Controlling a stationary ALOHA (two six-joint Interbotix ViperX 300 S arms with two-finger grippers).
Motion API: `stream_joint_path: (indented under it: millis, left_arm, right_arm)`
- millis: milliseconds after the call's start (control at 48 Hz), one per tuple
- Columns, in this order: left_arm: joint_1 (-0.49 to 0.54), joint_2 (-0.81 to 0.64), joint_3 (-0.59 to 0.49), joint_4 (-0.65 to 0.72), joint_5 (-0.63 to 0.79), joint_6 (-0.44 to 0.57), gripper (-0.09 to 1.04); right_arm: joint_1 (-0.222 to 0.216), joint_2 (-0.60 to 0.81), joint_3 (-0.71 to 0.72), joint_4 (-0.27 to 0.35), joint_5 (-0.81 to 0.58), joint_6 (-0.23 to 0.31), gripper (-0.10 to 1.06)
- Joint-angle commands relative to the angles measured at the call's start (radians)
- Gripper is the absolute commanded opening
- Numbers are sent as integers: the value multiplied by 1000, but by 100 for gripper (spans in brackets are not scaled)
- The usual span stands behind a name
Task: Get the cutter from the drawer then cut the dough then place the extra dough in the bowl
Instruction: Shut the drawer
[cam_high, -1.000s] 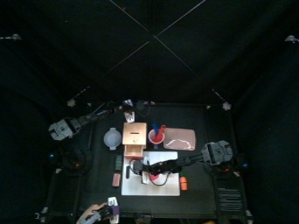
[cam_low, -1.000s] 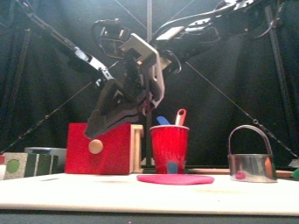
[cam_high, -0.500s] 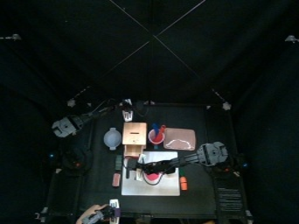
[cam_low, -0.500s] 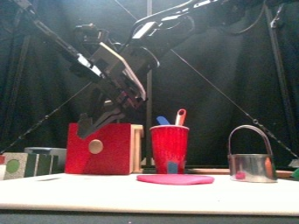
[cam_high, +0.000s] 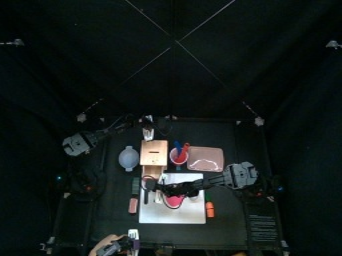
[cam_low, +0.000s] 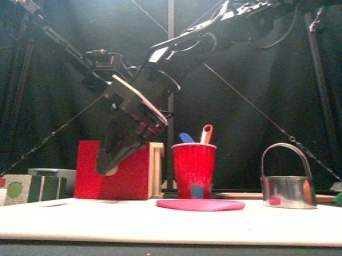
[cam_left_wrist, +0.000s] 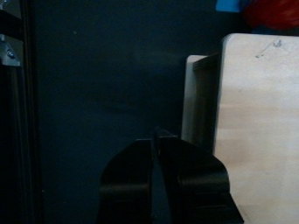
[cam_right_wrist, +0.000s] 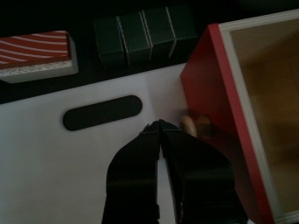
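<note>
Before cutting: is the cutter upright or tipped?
Upright: front view shows the cutter standing on its rim, wire handle arched above.

Red drawer front, pink dough

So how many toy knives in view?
2. Blue knife and red knife, both standing in the cup on the table. Others may be hidden behind the box.

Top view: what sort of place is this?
Probably a curtained robot test booth staged as a toy kitchen: black curtains, white cutting board, red-fronted wooden box, metal cutter.
</note>
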Motion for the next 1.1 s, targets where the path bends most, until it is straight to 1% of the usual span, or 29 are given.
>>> stream_joint_path:
  millis: [21, 604, 854, 1104]
  left_arm:
    - [0, -11, -12, -3, -3, 5, 47]
    - [-46, -6, 8, -3, -3, 12, 47]
    - [-46, -9, 12, -3, 2, 11, 47]
    - [-46, -9, 14, -2, 3, 11, 47]
  right_arm:
    - [-11, -21, -26, -3, -2, 0, 18]
    - [-17, -17, -18, -5, -2, 0, 18]
    - [-29, -17, -12, -8, 0, -2, 18]
    - [-43, -20, -12, -28, 8, -2, 18]
